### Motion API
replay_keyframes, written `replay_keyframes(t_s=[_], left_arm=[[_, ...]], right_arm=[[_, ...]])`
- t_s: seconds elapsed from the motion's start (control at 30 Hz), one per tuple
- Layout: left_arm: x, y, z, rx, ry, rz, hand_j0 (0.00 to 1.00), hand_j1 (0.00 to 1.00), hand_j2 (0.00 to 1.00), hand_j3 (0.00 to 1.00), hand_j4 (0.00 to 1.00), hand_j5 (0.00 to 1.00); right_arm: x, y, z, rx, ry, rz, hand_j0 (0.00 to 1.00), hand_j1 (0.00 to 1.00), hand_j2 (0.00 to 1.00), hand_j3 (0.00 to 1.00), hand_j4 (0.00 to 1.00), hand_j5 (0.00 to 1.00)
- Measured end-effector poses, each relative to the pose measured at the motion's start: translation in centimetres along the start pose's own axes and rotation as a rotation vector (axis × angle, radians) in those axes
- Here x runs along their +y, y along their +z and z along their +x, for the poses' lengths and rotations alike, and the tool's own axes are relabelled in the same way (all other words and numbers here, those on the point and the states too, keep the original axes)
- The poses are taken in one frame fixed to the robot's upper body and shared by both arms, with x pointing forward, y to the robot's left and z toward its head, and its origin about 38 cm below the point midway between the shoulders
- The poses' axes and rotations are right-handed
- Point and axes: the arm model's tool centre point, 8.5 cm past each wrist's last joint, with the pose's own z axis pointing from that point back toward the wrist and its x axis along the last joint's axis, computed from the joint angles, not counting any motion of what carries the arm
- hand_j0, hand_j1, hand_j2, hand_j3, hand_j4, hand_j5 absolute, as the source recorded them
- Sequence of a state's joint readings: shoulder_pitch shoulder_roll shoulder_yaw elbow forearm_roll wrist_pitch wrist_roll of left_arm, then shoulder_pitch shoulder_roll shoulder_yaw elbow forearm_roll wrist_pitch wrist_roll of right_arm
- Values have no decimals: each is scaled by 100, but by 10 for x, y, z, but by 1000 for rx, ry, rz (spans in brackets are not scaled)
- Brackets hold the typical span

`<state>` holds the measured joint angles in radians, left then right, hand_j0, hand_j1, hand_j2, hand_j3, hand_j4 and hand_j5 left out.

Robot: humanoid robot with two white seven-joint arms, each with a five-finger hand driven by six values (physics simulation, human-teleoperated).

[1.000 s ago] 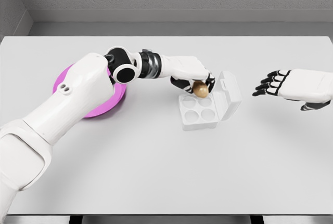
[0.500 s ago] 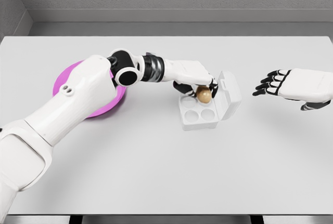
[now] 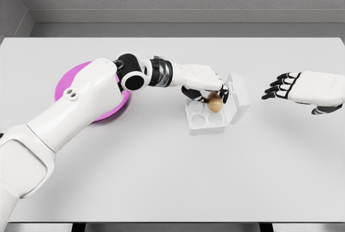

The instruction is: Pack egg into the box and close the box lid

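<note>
White table (image 3: 161,178): pink plate (image 3: 102,114), open box (image 3: 207,121).

left hand (image 3: 207,86) curled, right hand (image 3: 310,89) spread

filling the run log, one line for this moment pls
left hand: holds egg over box back-right cup | lid: open | right hand: open, idle

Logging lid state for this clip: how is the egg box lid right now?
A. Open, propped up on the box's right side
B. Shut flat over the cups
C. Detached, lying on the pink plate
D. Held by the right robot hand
A: the lid stands open along the right side of the egg box, while the left robot hand holds the egg over a rear cup.
</note>
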<state>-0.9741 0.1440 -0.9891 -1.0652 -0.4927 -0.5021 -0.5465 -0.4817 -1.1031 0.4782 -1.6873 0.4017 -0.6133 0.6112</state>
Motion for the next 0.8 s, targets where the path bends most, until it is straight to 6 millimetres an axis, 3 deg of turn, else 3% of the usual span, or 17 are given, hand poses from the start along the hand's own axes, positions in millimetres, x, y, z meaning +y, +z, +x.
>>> replay_keyframes(t_s=[0.8], left_arm=[[-2, -1, 1, -3, -3, -7, 75, 75, 75, 75, 75, 75]], right_arm=[[-1, 1, -1, 3, 2, -2, 100, 100, 100, 100, 100, 100]])
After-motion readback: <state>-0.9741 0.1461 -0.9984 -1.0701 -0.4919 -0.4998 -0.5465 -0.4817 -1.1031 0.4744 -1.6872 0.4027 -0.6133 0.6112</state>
